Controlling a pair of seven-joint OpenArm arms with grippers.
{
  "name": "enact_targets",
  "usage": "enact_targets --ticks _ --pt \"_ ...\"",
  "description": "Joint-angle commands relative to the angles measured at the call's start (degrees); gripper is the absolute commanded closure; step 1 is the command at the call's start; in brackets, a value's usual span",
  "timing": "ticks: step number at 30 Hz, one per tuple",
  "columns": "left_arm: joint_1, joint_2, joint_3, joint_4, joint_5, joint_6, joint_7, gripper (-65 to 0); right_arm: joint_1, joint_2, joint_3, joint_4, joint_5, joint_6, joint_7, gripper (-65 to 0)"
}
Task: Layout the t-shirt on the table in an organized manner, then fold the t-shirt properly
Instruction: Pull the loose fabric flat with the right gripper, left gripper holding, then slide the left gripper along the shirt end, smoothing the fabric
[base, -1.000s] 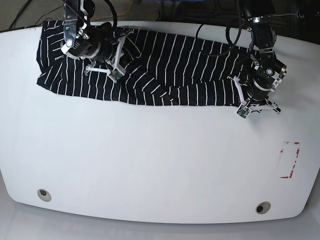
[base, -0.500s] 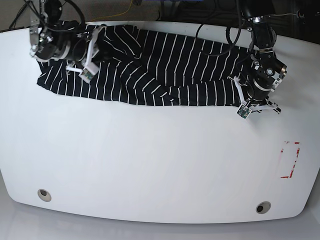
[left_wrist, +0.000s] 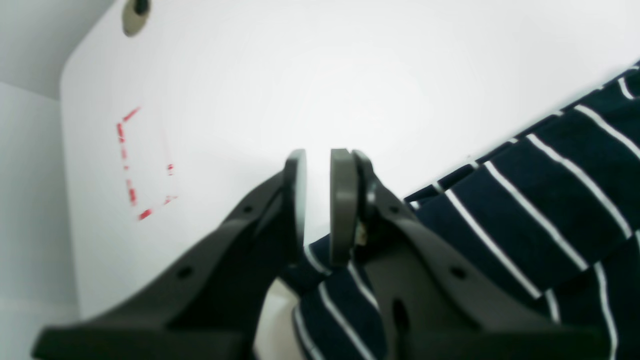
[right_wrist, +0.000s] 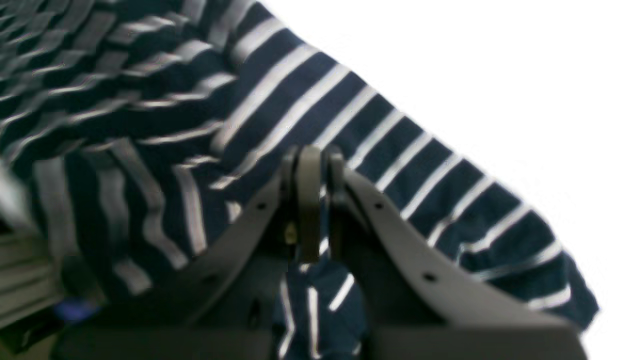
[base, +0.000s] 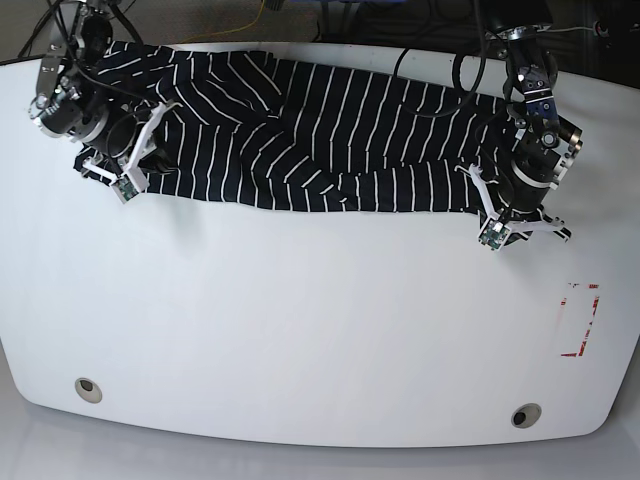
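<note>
While both fingers hover over t-shirt (base: 330, 140), table (base: 300, 330) beneath

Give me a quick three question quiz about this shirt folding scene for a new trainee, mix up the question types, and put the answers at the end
1. True or false: the t-shirt lies along the far side of the table.
2. What does the right tool hover over?
A. bare table
B. striped fabric
C. a cable
3. Fill in: the red-marked rectangle lies on the same side as the ___ tool.

Key: 1 true; 2 B; 3 left. Both tools are closed above the shirt.
</note>
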Motion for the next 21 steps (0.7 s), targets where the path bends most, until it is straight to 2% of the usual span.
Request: enact_targets --ticks 1,6,12,17,21 --pt "0.05 1.78 -0.56 1.71 -0.67 0.38 -1.10 -6.2 0.42 -2.78 0.43 0.95 -6.73 -0.05 3.46 -2.5" --pt "0.22 4.68 -1.17 1.97 -0.67 0.38 -1.28 -6.2 -0.02 -8.76 0.16 0.95 -20.97 -0.05 9.88 -2.5" --pt "2.16 4.86 -0.74 1.89 -0.67 0.38 -1.63 -6.0 -1.25 -13.07 0.51 0.42 -30.90 -0.05 14.01 -2.5" --pt "3.92 4.86 0.14 1.80 -0.67 0.38 -1.63 -2.1 -3.62 -14.39 3.50 0.42 -32.40 -0.05 16.30 -2.5" --pt "5.15 4.68 0.32 1.80 -0.67 0.38 -1.63 -2.2 -4.41 -14.56 5.09 0.51 -32.40 -0.05 16.30 -2.5"
